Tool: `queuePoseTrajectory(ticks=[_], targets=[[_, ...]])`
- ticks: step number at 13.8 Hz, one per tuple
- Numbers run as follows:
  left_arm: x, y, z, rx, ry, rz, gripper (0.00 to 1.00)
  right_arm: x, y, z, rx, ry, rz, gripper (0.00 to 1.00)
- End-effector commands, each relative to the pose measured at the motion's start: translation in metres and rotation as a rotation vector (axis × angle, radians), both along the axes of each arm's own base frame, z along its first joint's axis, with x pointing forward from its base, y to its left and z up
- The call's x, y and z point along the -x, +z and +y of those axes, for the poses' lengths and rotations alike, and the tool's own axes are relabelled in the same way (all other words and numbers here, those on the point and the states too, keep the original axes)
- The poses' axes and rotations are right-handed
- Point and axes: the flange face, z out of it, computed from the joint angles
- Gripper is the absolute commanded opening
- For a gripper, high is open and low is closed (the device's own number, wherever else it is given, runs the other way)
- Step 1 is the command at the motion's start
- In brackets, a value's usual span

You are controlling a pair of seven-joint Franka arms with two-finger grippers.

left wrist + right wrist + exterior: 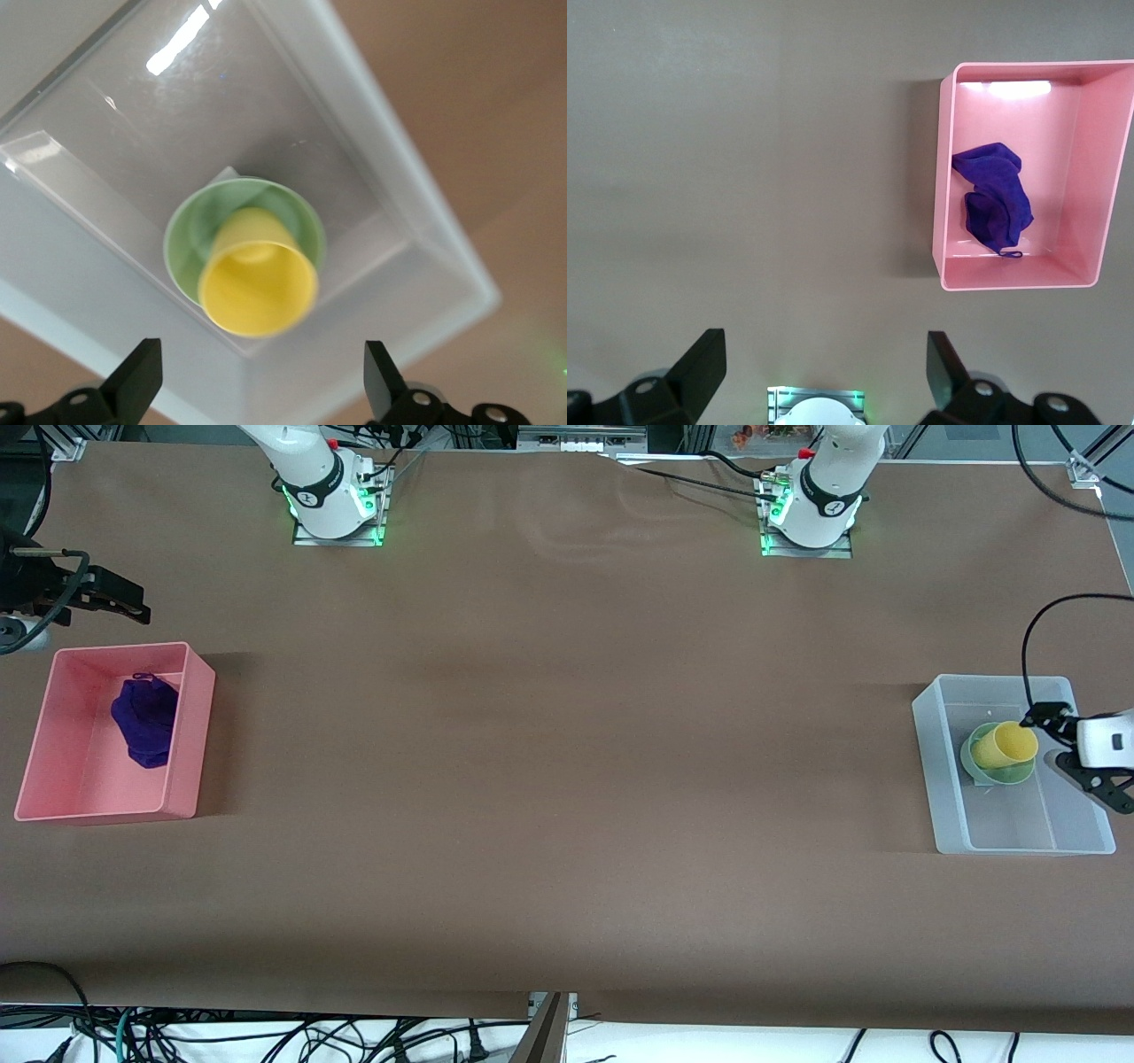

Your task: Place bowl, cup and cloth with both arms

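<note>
The left arm's black two-finger gripper (1045, 722) hangs over the translucent white plastic bin (941, 779) at the left arm's end of the table, its fingers (137, 376) spread wide and holding nothing. In that bin the small yellow plastic cup (1003, 746) sits tilted inside the pale mint-green round bowl (1014, 773); the left wrist view looks straight into the cup's open mouth (259, 288). The right arm's black gripper (111, 598) hovers over bare brown table just above the pink rectangular plastic bin (190, 731), released and empty. The wrinkled deep purple cloth (144, 717) lies inside the pink bin. The right wrist view shows a thin loop on the cloth's edge.
</note>
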Motion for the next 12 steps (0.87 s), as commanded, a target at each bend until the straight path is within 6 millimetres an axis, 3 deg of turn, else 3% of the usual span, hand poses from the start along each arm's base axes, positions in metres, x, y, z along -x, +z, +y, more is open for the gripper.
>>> queuePoseTrajectory(ticks=[1, 3, 7, 9, 10, 12], targets=[[0.01, 0.067, -0.052, -0.04, 0.09, 0.002, 1.0, -0.003, 0.005, -0.001, 0.001, -0.003, -0.003, 1.0], [0.011, 0.105, -0.098, -0.083, 0.177, -0.026, 1.0, -0.003, 0.005, -0.001, 0.001, -0.003, -0.003, 1.0], [0.029, 0.205, -0.208, -0.17, 0.301, -0.163, 1.0, -0.004, 0.003, -0.002, 0.001, -0.003, 0.002, 1.0], [0.04, 0.246, -0.246, -0.13, 0.355, -0.247, 1.0, -0.004, 0.004, -0.002, 0.001, -0.003, 0.0, 1.0], [0.046, 0.258, -0.262, -0.092, 0.4, -0.263, 1.0, -0.004, 0.003, -0.002, 0.001, -0.003, 0.002, 1.0], [0.052, 0.275, -0.268, -0.069, 0.495, -0.322, 1.0, -0.004, 0.003, -0.005, 0.001, -0.009, 0.002, 1.0]])
